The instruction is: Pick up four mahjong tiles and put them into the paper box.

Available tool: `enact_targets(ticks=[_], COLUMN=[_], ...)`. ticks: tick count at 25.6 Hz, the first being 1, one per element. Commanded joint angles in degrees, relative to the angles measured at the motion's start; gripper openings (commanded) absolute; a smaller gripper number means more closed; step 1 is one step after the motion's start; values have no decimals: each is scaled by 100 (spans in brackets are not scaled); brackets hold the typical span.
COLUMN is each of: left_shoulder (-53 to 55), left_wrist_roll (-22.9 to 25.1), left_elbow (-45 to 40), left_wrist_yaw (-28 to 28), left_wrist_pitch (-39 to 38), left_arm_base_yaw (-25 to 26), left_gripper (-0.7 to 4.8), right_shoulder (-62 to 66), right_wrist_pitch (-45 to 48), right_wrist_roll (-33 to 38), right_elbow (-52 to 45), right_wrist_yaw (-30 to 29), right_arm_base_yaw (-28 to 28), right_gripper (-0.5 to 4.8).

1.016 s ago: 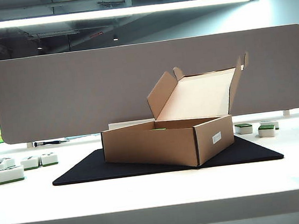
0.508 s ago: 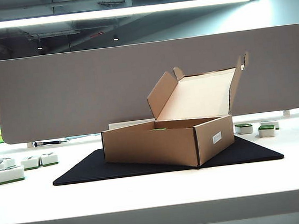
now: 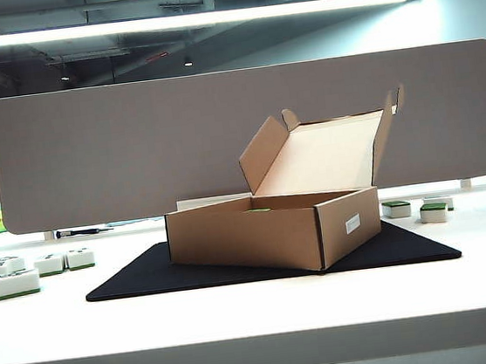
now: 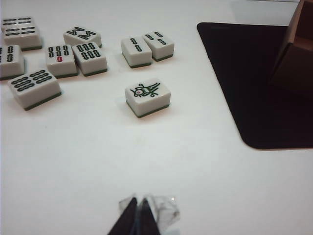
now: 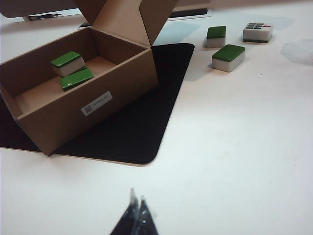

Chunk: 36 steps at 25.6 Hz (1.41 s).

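Two green-backed mahjong tiles (image 5: 72, 70) already lie in the paper box (image 5: 102, 90), ahead and to one side of my right pincer (image 5: 136, 215), which is pinched shut and empty. My left pincer (image 4: 139, 218) is likewise closed on nothing, low over the white surface (image 4: 146, 161), with the bird-marked tile (image 4: 147, 97) straight ahead. If I descend without opening first, I judge the tips would shove that tile away. Only the right wrist view clearly shows the box's contents; the exterior view shows neither pincer.
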Motion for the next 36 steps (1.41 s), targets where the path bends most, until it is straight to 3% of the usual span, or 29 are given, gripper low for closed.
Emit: enact_targets(ticks=[1, 23, 24, 25, 26, 36], left_shoulder=[2, -11, -39, -142, -225, -638], left_wrist_roll=[39, 7, 319, 1281, 1547, 1690], left_elbow=[-31, -28, -28, -28, -31, -46], left_wrist_yaw=[0, -2, -35, -190, -216, -258], left_wrist_pitch=[-9, -4, -2, -4, -2, 269], left_arm_base_yaw=[4, 13, 44, 138, 205, 468], left_gripper=[-6, -6, -6, -6, -6, -6], right_shoulder=[2, 0, 0, 0, 0, -28], right_wrist_pitch=[44, -155, -157, -155, -155, -155], right_wrist_roll=[-105, -101, -101, -101, -101, -101], right_elbow=[-4, -4, -4, -4, -4, -2], right_wrist_yaw=[22, 20, 20, 20, 20, 20], right_arm_base_yaw=[0, 0, 0, 0, 0, 0], right_gripper=[-1, -1, -1, -1, -1, -1])
